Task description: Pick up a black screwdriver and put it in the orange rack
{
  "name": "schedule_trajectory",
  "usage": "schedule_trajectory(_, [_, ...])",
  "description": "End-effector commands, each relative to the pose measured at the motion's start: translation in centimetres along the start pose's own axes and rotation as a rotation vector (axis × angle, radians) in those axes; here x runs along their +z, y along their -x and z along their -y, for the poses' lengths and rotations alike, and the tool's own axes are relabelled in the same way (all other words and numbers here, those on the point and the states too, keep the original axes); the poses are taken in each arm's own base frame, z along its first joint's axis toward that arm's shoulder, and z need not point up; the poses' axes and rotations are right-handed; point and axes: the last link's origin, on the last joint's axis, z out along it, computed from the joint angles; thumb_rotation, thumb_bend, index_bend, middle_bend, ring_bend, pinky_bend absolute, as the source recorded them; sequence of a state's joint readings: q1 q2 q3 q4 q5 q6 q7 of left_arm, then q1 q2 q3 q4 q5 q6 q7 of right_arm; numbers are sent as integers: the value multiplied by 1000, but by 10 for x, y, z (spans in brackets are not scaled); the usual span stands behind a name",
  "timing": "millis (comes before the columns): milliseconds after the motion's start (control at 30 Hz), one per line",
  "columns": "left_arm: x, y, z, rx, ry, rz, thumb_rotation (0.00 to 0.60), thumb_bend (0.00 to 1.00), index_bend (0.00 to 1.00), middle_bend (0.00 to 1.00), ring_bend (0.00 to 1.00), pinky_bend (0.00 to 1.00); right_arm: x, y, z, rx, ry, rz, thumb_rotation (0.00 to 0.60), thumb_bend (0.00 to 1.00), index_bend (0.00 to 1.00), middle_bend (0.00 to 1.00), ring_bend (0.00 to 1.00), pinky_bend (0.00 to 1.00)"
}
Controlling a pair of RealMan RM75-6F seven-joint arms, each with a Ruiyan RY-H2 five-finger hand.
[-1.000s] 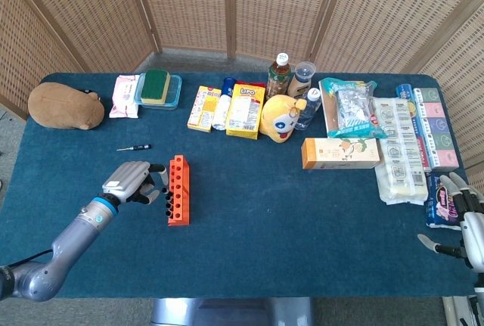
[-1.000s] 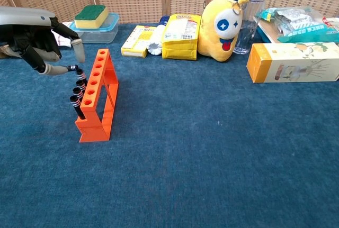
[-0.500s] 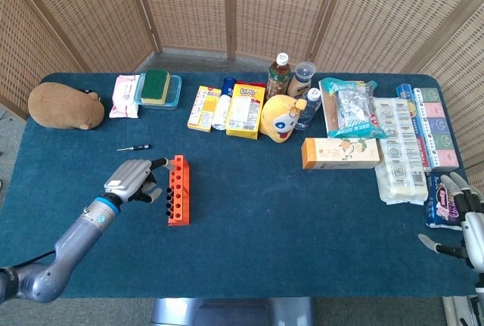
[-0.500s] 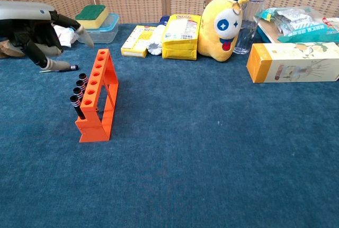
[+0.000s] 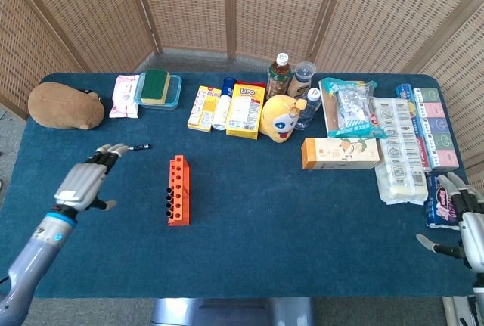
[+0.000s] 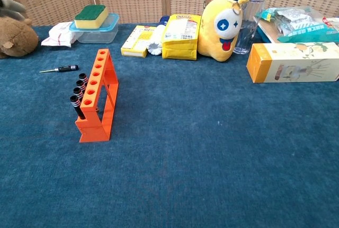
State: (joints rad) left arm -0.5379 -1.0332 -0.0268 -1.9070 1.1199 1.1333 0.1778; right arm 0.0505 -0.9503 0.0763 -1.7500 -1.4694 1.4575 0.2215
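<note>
We see about four screwdrivers in the orange rack (image 6: 97,96), one black screwdriver (image 6: 61,69) left beside it, our left hand (image 5: 85,180) empty and spread.

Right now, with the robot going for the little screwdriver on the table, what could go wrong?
1. The screwdriver is thin and lies flat on the cloth, so the open left hand may push or roll it instead of lifting it.
2. The rack is narrow, upright and already holds screwdrivers; a bump while inserting could tip it.
3. The brown plush sits close by, so the arm might brush it.
</note>
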Motion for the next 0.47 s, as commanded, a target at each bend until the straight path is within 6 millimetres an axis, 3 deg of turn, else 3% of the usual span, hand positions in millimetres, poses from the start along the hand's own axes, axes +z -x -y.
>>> schedule_trajectory(33, [-46,1,42,79,-115,-121,600,96,0,0,0,159,0,1,1,0,-3,1,600,0,0,28,92,17])
schedule_trajectory(233, [-99,16,72,25,-179,-226,600,96,0,0,0,156,1,5,4,-16,-11,7,600,0,0,28,91,17])
schedule_trajectory(467, [-133,25,76,8,-184,-277,600,96,0,0,0,132,3,7,5,-30,-10,6,600,0,0,28,91,17])
